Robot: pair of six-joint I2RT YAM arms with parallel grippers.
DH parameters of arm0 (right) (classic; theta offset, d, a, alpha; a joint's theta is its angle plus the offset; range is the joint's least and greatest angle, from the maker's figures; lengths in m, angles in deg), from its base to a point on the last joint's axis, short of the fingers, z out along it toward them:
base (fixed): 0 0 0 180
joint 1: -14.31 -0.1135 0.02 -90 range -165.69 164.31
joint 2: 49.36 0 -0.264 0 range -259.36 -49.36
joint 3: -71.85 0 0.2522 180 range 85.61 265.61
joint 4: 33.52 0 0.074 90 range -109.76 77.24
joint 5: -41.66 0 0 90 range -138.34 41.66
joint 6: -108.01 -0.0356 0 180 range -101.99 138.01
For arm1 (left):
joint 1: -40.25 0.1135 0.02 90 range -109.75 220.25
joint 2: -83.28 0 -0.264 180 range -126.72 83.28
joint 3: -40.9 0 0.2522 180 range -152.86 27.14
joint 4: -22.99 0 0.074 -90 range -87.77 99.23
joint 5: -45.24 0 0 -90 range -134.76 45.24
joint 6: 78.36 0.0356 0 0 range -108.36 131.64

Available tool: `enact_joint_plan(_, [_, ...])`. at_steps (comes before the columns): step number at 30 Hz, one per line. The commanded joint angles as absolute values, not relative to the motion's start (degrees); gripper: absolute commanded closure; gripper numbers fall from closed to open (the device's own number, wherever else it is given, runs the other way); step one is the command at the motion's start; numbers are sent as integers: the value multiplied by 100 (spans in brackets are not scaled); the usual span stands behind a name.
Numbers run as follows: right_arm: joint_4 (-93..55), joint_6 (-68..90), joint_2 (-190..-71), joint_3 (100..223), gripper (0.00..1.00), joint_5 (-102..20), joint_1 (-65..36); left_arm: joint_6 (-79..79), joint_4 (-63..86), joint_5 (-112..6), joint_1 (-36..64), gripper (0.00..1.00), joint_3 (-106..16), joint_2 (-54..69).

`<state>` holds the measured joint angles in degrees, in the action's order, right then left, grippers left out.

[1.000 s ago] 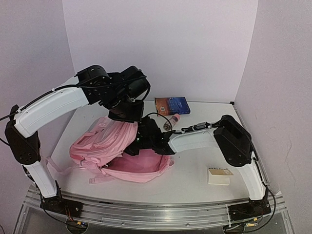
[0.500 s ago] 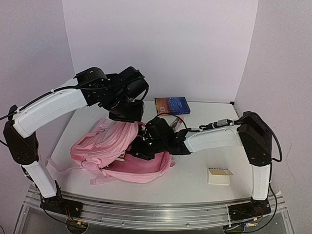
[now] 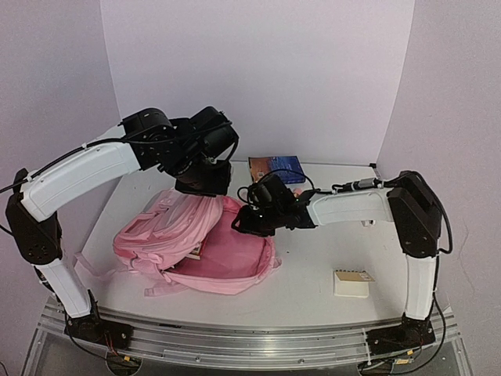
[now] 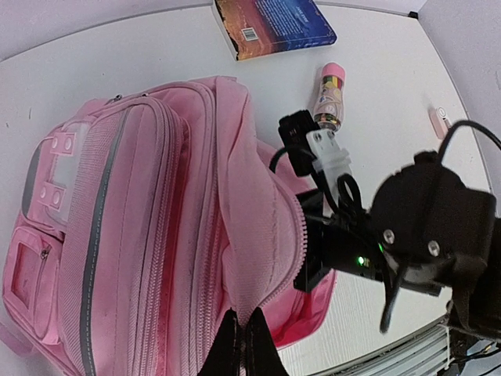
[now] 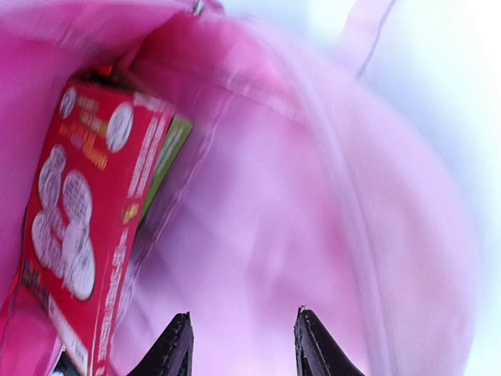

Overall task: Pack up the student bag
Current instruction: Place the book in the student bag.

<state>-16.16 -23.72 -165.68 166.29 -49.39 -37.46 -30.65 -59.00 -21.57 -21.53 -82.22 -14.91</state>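
Observation:
The pink student bag lies on its side, its main opening facing right. My left gripper is shut on the top flap by the zip edge and holds it up; the left wrist view shows its closed fingers pinching the fabric of the bag. My right gripper is open and empty, just at the mouth of the bag. In the right wrist view its gripper faces the pink lining, and a red box lies inside on the left.
A blue and orange book lies at the back. A small bottle with a pink cap lies beside the bag, behind my right wrist. A pale notepad lies front right. A small pink item lies far right.
My right gripper has drawn back out of the bag, to the right, leaving the red box inside. My left gripper has kept the flap raised.

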Motion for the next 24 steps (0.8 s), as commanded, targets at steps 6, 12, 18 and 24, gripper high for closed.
enact_joint_plan(6, [-1117,-1630,-17836,18337,63,-4906,-3730,-3014,-5394,-2033,-2105,100,-8185,-1079])
enact_joint_plan(12, [-969,-1669,-18076,18705,65,-4729,-3757,-3012,-5280,-2024,-2101,100,-8029,-967])
enact_joint_plan(18, [-971,-1653,-18207,18834,65,-4568,-3988,-3003,-5206,-2007,-2096,100,-7991,-938])
enact_joint_plan(24, [-971,-1639,-18311,19084,66,-4521,-4362,-3001,-5164,-2001,-2093,100,-7948,-920])
